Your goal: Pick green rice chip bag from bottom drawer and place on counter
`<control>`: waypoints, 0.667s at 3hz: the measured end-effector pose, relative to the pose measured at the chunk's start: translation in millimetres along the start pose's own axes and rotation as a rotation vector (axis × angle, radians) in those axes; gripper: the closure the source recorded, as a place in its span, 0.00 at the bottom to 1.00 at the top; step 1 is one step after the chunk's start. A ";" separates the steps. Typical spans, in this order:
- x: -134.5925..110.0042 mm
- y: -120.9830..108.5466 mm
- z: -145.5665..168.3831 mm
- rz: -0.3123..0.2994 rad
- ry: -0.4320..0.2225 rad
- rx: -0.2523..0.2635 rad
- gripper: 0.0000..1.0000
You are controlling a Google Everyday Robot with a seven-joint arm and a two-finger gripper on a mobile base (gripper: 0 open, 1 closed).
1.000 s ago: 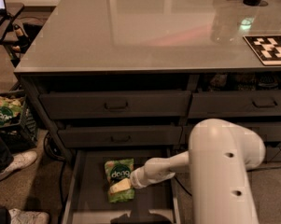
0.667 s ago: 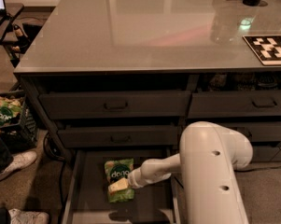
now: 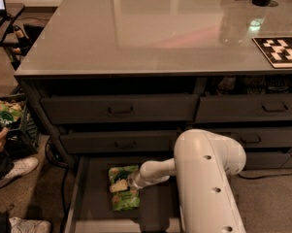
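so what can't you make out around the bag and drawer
1. Camera view: the gripper sits over the green rice chip bag in the bottom drawer; whether it has hold of the bag cannot be told.
2. The drawer's right side is hidden behind the white arm; its front is cut by the bottom edge.
3. The patterned board on the counter is cut by the right edge.

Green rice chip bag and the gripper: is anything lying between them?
Nothing shows between them. In the camera view the gripper sits right over the crinkly bright green rice chip bag on the dark grey bottom drawer floor.
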State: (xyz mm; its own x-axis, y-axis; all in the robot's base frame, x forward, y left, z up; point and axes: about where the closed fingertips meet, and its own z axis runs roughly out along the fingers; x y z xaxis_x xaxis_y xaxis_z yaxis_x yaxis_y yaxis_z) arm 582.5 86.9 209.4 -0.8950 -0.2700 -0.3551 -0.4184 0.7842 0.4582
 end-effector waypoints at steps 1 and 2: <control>-20.4 -3.0 11.4 -0.018 -0.012 0.013 0.11; -29.2 -13.0 20.7 -0.022 -0.015 0.038 0.19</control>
State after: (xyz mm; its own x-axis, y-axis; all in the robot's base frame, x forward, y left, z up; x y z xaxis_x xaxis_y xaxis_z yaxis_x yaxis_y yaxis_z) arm 617.3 96.2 197.0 -0.8831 -0.2796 -0.3768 -0.4318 0.7986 0.4192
